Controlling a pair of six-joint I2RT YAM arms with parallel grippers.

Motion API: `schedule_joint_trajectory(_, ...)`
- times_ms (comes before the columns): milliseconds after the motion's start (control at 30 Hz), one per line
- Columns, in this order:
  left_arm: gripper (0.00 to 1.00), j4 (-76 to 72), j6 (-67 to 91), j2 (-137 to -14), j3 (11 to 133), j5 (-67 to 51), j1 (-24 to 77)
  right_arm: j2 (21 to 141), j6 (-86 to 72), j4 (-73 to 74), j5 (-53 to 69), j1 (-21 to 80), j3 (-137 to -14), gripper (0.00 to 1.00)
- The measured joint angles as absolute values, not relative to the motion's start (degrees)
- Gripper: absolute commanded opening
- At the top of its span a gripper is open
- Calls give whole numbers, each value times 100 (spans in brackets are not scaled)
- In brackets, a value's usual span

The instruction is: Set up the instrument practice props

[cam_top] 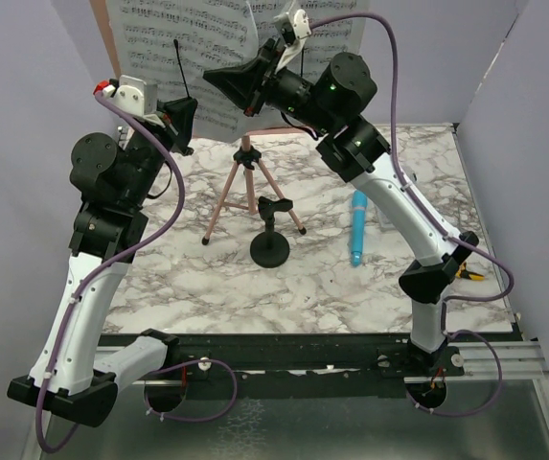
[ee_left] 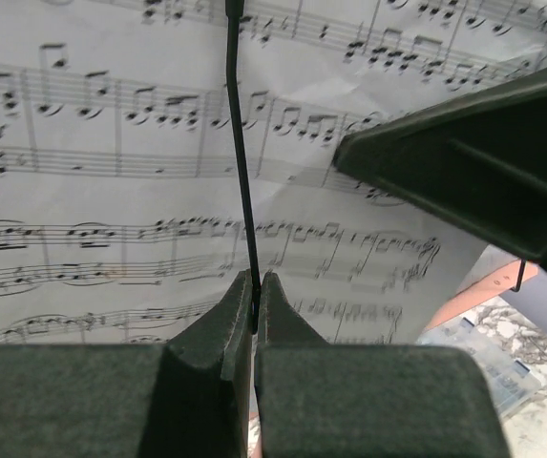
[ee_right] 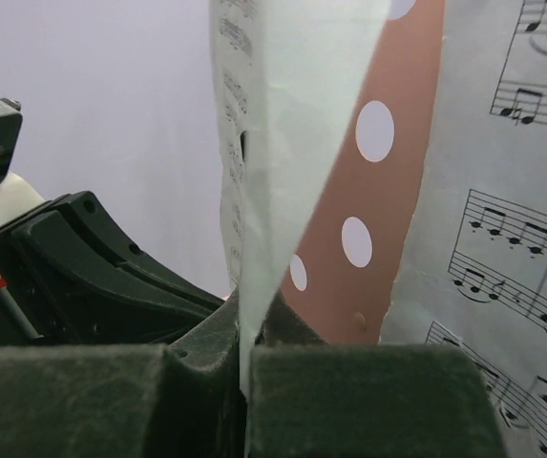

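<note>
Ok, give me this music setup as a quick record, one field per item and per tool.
left tool: shut on thin black wire in front of sheet music
right tool: shut on sheet-music page edge
pink music stand: upright on tripod legs
black mic stand: upright, holding nothing
blue toy microphone: lying on marble table, right of mic stand
</note>
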State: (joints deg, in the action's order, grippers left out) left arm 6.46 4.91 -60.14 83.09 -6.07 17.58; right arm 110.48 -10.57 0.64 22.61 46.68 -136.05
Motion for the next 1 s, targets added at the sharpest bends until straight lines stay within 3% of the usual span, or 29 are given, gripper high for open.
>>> schedule_joint_trajectory(100,0,635,491,-5975,8267,-613,1758,11187,-1052,130,2255,4724,-13719,7)
schedule_joint_trajectory(233,0,593,493,-5935,8211,-617,1758,11242,-1052,279,2206,4764,-13729,29)
schedule_joint_trajectory(367,0,567,493,-5922,8191,-620,1758,11168,-1044,301,2097,4768,-13561,43)
schedule_joint_trajectory(867,0,567,491,-5872,8160,-620,1758,10200,-1046,408,1763,4768,-12460,43)
schedule_joint_trajectory(933,0,569,491,-5863,8158,-620,1758,10029,-1039,447,1704,4768,-12370,40)
schedule_joint_trajectory(1000,0,572,489,-5857,8158,-620,1758,9880,-1007,493,1621,4768,-12315,32)
